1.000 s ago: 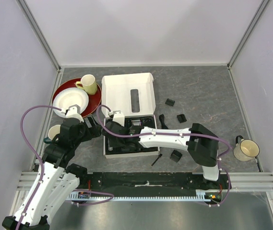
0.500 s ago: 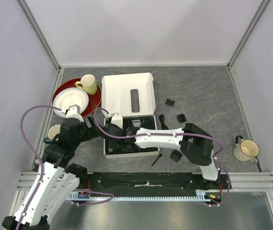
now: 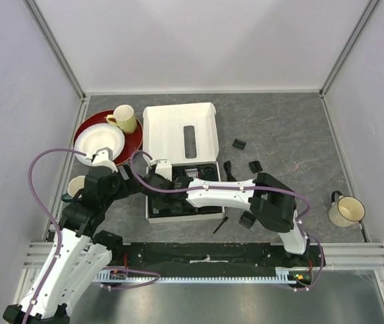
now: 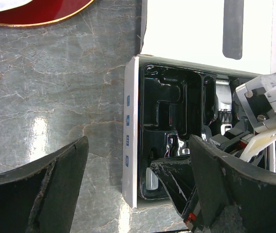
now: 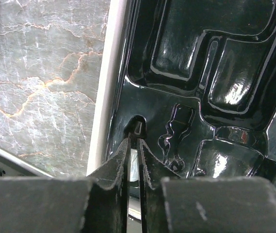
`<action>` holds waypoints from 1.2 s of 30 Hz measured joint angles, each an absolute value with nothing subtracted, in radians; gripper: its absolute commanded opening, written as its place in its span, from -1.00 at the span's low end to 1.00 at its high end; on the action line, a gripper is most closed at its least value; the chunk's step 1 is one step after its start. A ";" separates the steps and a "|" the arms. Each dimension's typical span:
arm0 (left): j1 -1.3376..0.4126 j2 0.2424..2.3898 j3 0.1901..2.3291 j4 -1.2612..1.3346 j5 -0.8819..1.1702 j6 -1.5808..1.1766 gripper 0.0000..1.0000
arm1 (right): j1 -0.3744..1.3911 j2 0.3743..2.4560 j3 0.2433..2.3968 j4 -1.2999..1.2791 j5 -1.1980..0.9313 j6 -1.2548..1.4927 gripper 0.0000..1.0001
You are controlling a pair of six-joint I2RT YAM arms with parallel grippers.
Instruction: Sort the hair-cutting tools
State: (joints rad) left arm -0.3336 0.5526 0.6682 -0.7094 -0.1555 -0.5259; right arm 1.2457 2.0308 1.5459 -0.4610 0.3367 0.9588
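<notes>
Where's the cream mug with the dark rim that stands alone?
In the top view, the cream mug stands on the table, far right near the front edge, just beyond the right arm and well away from the white box.

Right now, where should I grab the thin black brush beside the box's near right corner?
Probably mid-shaft on the brush, from straight above, jaws turned across it: it lies flat and diagonal on the table, too thin for side approach.

Even overhead light, glare on tray [image 5: 235,92].
</notes>
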 measured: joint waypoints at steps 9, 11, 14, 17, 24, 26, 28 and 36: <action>-0.334 0.551 0.668 -0.709 -0.156 -0.526 0.81 | 1.242 1.883 1.520 -0.513 0.422 0.942 0.03; -0.334 0.551 0.668 -0.709 -0.156 -0.526 0.81 | 1.237 1.791 1.471 -0.512 0.454 0.939 0.10; -0.334 0.551 0.668 -0.709 -0.156 -0.526 0.81 | 1.223 1.631 1.367 -0.537 0.506 0.944 0.27; -0.334 0.553 0.668 -0.709 -0.155 -0.526 0.81 | 1.190 1.475 1.251 -0.602 0.576 0.981 0.44; -0.334 0.574 0.668 -0.709 -0.155 -0.526 0.81 | 1.131 1.168 1.005 -0.767 0.696 1.051 0.61; -0.334 0.576 0.668 -0.709 -0.155 -0.526 0.81 | 1.119 1.113 0.970 -0.793 0.709 1.056 0.60; -0.334 0.577 0.668 -0.709 -0.155 -0.526 0.81 | 1.095 1.087 0.945 -0.810 0.711 1.063 0.54; -0.334 0.588 0.668 -0.709 -0.155 -0.526 0.81 | 0.905 1.188 0.864 -0.794 0.593 1.013 0.17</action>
